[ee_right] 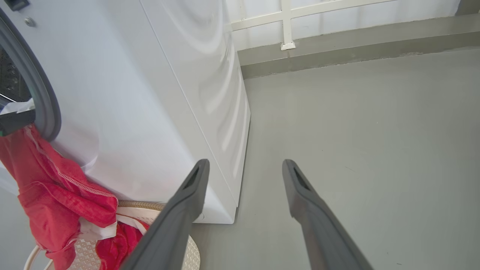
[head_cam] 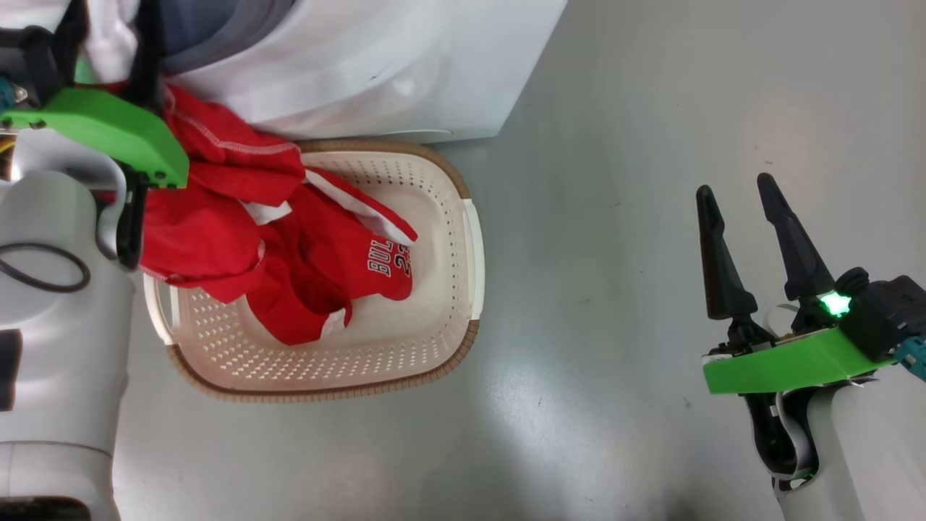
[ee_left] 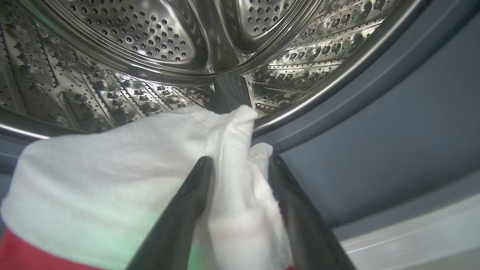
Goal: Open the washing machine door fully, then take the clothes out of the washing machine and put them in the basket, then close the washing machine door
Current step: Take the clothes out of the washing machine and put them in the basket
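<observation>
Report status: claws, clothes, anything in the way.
Left claw straddling white garment at drum mouth, grip unclear. Right claw open over floor. Red jerseys draped from washing machine into basket. Nothing seen in the way.

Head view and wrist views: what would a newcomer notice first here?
Bright red sports jerseys with white trim hang from the white front-loading washing machine into the cream perforated plastic basket. At the steel drum mouth, a plain white garment sits between the dark fingers of the left end effector.

Shiny perforated steel drum (ee_left: 150, 45), soft white cloth (ee_left: 112, 168), matt plastic basket (head_cam: 434, 340).
</observation>
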Controlling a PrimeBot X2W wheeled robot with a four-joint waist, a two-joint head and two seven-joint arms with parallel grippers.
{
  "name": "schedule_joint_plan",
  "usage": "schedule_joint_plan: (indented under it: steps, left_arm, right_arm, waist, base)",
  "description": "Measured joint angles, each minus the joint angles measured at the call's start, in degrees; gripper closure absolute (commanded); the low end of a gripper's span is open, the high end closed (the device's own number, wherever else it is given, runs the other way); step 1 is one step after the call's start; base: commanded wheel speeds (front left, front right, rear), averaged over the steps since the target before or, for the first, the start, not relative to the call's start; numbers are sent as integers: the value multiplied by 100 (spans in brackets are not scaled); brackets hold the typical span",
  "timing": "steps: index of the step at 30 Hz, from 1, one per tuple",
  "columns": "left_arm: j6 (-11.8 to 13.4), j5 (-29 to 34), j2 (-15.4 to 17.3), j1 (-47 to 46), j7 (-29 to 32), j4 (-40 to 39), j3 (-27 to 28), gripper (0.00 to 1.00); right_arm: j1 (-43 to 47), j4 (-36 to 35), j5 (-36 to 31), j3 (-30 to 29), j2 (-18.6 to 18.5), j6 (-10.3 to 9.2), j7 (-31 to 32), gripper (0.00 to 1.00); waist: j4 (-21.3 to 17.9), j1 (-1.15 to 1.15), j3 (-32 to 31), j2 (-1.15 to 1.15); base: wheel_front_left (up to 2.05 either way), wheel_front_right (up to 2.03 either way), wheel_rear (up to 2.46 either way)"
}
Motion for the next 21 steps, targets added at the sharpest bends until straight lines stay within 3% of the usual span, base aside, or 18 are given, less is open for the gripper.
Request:
schedule_joint_plan:
  steps: [5,6,13,21]
  left_arm:
    - [-9,0,0,-13,0,-1,52,95]
    - [-9,1,0,-12,0,-12,64,100]
    - [-24,-24,-37,101,1,-543,301,100]
    - [-66,-225,-225,1023,1,-1638,753,100]
  right_arm:
    - [-1,0,0,4,0,0,0,0]
    - [-1,0,0,2,-1,0,0,0]
    - [-1,-4,0,-12,0,0,-1,0]
    - [1,-2,0,-35,-1,0,-1,0]
  waist:
    - [-14,0,-5,0]
    - [-12,0,-4,0]
    - [25,0,-19,0]
    - [70,0,-126,0]
  base:
    - [0,0,0]
    - [0,0,0]
    - [0,0,0]
    - [0,0,0]
